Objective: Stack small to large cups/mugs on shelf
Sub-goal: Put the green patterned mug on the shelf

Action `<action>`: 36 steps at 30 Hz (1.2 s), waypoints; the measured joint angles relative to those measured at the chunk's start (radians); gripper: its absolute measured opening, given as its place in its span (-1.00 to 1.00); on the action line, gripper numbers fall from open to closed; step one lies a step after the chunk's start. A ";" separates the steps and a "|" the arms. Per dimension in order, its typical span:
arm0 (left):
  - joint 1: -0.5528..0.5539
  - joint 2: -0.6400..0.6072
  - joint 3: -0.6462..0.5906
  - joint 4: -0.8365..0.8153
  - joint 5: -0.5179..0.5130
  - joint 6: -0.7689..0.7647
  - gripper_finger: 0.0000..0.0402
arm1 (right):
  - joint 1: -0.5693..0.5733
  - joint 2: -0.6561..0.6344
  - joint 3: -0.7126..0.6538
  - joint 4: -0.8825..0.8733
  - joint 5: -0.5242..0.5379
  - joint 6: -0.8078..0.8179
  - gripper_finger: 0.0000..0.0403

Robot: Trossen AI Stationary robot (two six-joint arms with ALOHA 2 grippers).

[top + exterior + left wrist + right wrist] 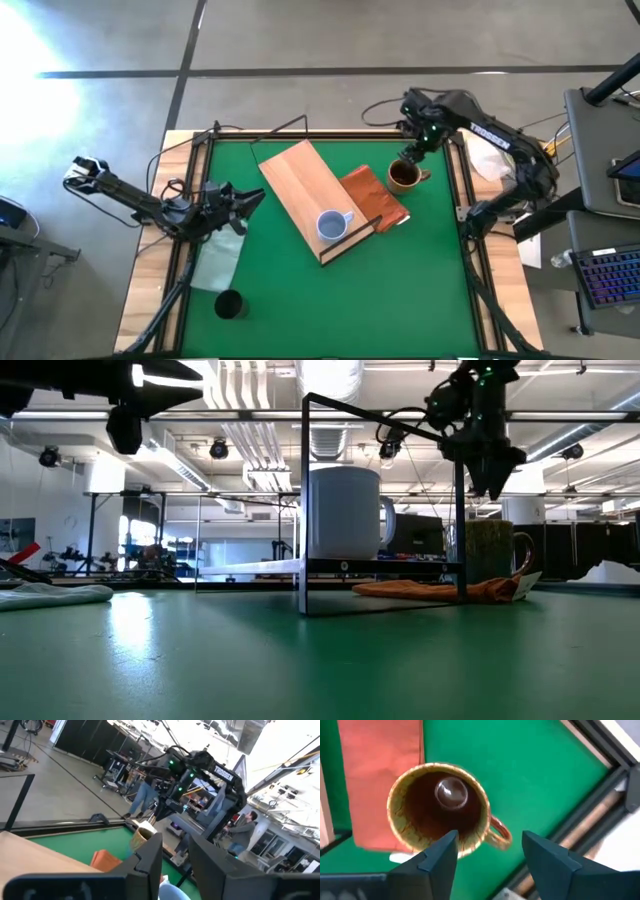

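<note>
Right wrist view: right gripper [490, 852] hangs directly above the brown mug [440, 810], fingers spread wide and holding nothing, 1 finger over the rim, the other past the handle [499, 831]; the mug stands upright on the green table [535, 775], touching the orange cloth [380, 765] beside it. Beyond the cloth lies the shelf [300, 180], the blue-grey mug [332, 226] already on it. Farthest off, the black cup [229, 305] stands near the left gripper [252, 199], which waits nearly closed and empty. Step in hand, judged: approach to the brown mug; next move calls for descent astride the rim wall, then closing.
</note>
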 joint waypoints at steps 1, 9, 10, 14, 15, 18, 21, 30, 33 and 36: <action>0.000 -0.003 0.000 -0.007 0.000 0.000 -0.57 | 0.000 -0.020 -0.030 0.029 0.000 0.006 0.09; 0.000 -0.012 -0.001 -0.033 0.000 -0.047 -0.52 | 0.000 -0.056 -0.238 0.188 0.001 0.031 0.11; 0.000 -0.011 -0.001 -0.032 0.000 -0.051 -0.52 | 0.000 -0.054 -0.259 0.223 0.001 0.031 0.11; 0.000 -0.007 -0.002 -0.033 0.000 -0.065 -0.52 | -0.001 -0.052 -0.315 0.346 0.001 0.031 0.11; 0.000 -0.007 -0.002 -0.032 -0.003 -0.077 -0.52 | -0.001 -0.052 -0.326 0.358 0.001 0.025 0.11; 0.000 -0.005 -0.002 -0.035 -0.006 -0.078 -0.52 | -0.003 -0.040 -0.355 0.364 0.001 -0.001 0.11; 0.000 -0.005 -0.002 -0.033 -0.020 -0.077 -0.52 | -0.003 -0.027 -0.393 0.381 0.001 -0.013 0.07; 0.001 -0.007 -0.002 -0.032 -0.072 -0.077 -0.52 | -0.002 -0.010 -0.393 0.462 0.016 -0.085 -0.60; 0.001 -0.002 -0.002 -0.033 -0.094 -0.077 -0.52 | -0.002 -0.001 -0.363 0.462 0.060 -0.123 -0.85; 0.001 0.002 -0.002 -0.030 -0.109 -0.077 -0.52 | -0.003 0.019 -0.316 0.441 0.089 -0.121 -0.85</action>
